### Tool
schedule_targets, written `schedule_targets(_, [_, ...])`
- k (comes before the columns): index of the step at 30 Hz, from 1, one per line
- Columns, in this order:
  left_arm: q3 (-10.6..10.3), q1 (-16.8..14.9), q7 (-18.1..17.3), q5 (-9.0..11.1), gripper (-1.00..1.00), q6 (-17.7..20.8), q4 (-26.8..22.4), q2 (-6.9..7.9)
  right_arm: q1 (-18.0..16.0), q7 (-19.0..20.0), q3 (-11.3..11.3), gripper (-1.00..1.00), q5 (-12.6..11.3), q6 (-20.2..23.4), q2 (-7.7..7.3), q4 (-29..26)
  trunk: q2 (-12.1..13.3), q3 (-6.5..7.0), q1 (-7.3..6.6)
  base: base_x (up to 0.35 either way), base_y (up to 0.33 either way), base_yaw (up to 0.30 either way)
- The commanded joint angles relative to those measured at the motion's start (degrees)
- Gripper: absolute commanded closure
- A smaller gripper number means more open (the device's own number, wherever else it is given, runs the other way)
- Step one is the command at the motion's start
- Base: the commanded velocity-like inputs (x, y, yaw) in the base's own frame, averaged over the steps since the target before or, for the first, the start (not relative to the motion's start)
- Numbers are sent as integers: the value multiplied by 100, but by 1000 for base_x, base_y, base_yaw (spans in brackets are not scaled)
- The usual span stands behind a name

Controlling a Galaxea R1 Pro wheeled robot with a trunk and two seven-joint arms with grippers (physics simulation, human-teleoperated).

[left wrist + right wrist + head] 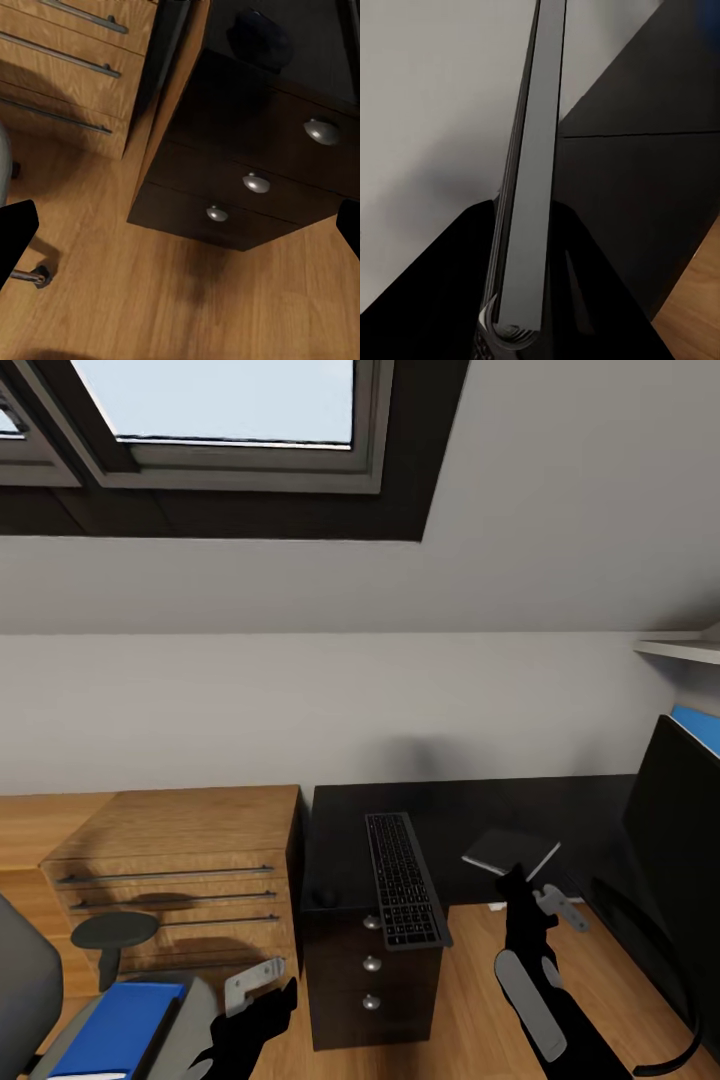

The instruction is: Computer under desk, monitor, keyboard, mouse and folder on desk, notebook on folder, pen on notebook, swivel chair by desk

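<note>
notebook held edge-on in right gripper, jaws closed on it, above desk. left gripper jaws spread, empty. advised: keyboard set flat beside monitor.

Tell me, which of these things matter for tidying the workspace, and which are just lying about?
Part of the job:
keyboard
desk
monitor
folder, on the chair
chair

Just there:
oak drawers
dark drawers
window
wall shelf
</note>
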Motion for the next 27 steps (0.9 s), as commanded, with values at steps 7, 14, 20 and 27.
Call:
schedule_targets(7, [-1, -2, 43, 43, -100, 0, -33, 6, -2, -39, 3, 100, -37, -37, -3, 13, -5, -6, 2, 123, 0, 0])
schedule_targets(14, [96, -2, 96, 63, -100, -1, -69, 0, -1, -35, -21, 100, -27, 0, -60, 13, -205, -96, 111, 11, 0, 0])
schedule_targets(20, [614, -2, 112, 75, -100, -2, -70, -20, -1, -39, -80, 100, -65, 26, -204, -6, -446, -204, 243, 0, 0, 0])
schedule_targets(27, [802, -2, 109, 83, -100, 1, -69, -18, -1, -32, -420, 100, -430, 137, -279, -70, -727, -330, 397, 0, 0, 0])
